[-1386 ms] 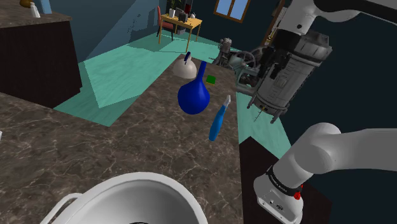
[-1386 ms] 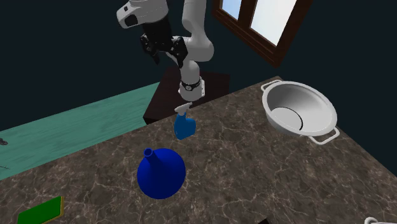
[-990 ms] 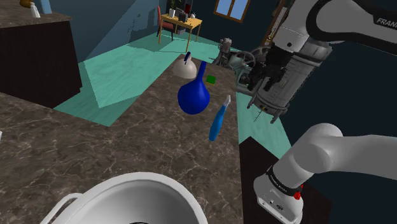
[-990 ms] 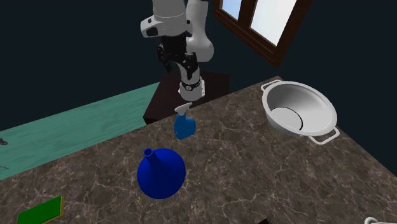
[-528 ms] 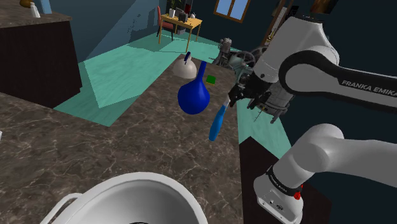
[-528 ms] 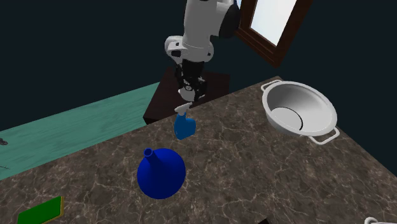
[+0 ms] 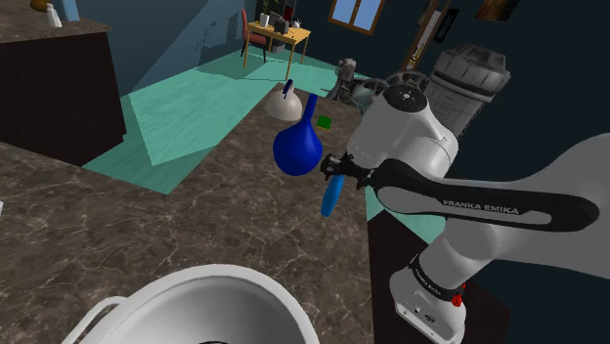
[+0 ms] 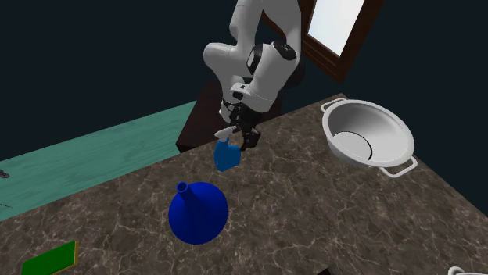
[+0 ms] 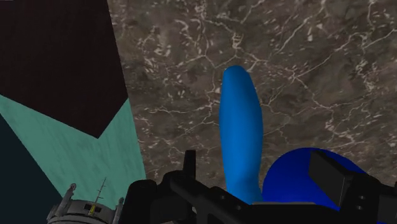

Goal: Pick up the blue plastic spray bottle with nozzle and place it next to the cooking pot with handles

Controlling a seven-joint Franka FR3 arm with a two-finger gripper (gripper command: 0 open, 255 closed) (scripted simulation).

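The arm [image 7: 469, 200] has come down. A moment ago its end effector [image 7: 337, 168] hung high beyond the edge of the table [image 7: 147, 225], at the shoulder view's upper right, well apart from the blue spray bottle [image 7: 331, 196]. Step by step the wrist turned over and sank, and now the end effector is just at the nozzle end of the bottle. In the second exterior view it went from high up down to the bottle's top. The forearm now lies low across the shoulder view's right.
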